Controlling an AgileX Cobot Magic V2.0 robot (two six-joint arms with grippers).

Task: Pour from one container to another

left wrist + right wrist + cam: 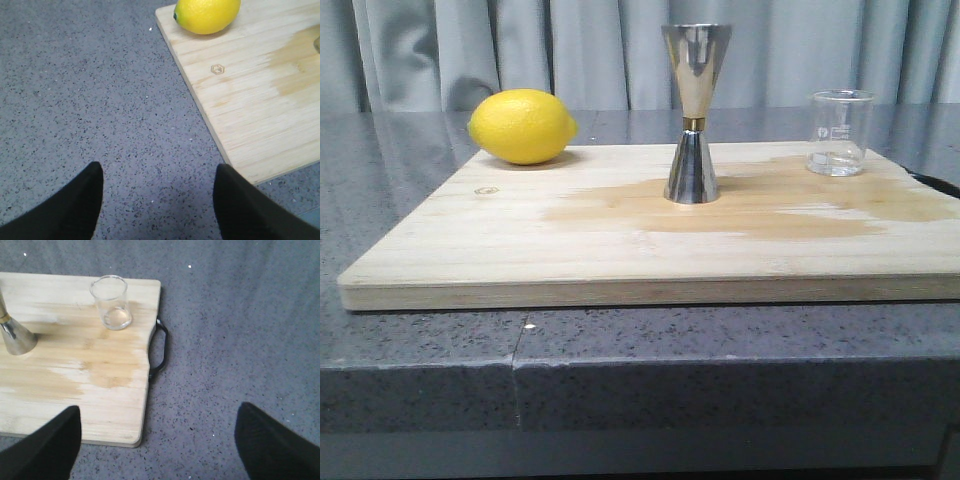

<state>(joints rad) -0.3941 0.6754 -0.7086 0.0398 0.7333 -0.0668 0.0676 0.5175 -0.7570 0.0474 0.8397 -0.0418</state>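
- Front view: the beaker stands near the wooden board's back right corner and the jigger mid-board; neither arm shows. Tall and narrow, the jigger could topple if nudged.
- Left wrist view: the left gripper gapes empty over the countertop, off the board's left edge by the lemon.
- Right wrist view: the right gripper is spread and empty; only here the board's black handle shows whole. The wet patch may let glass slip.

On the one grey countertop lies one wooden cutting board with one black handle, and it carries one lemon, one steel jigger and one glass beaker.
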